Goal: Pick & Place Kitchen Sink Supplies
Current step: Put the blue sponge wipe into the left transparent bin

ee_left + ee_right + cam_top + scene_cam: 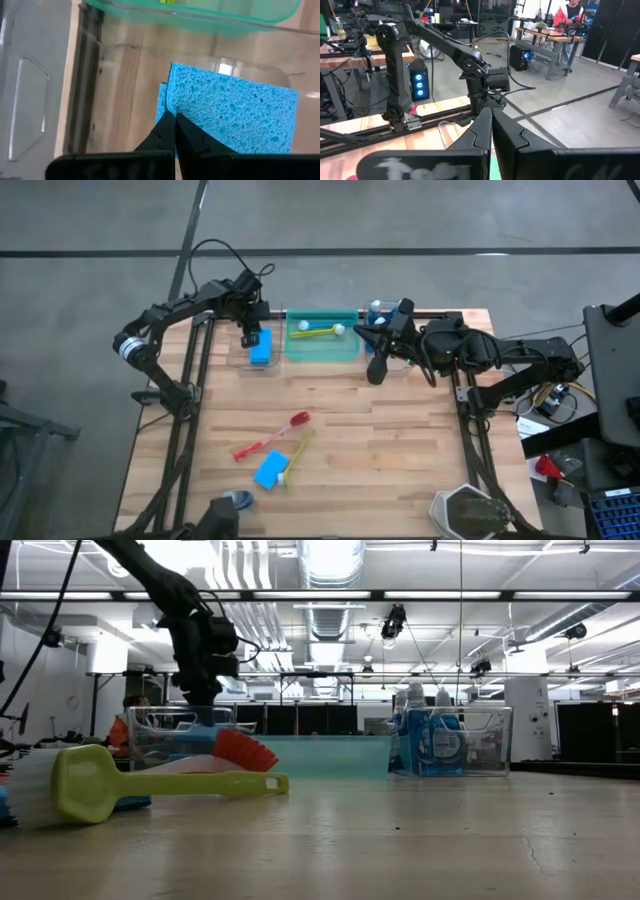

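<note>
From above, my left fingers (250, 337) are hanging over the clear bin (236, 361) at the far left of the table (400, 450), pressed together just beside the blue sponge (261, 353) lying in it. My right fingers (377, 370) are also closed on nothing, hovering by the bin of bottles (376, 310) to the right of the green bin (322, 352), where two brushes (318, 330) are lying. Nearer the front, a red brush (272, 435), a yellow brush (298, 456) and a second sponge (270, 470) are resting together on the wood.

At table height, the yellow brush (130, 783) is lying closest, the red bristles (244, 751) behind it, and the blue bottles (432, 740) are standing upright in their clear bin (495, 740). My left arm is reaching down into the far clear bin (160, 735).

Through my left wrist, my fingers (174, 131) are meeting tip to tip at the edge of the sponge (235, 112), gripping nothing, with another sponge (161, 102) showing beneath it.

Through my right wrist, my shut fingers (492, 125) are pointing toward my left arm (470, 62) across the table; a person in red (567, 15) is standing at a workbench far behind.
</note>
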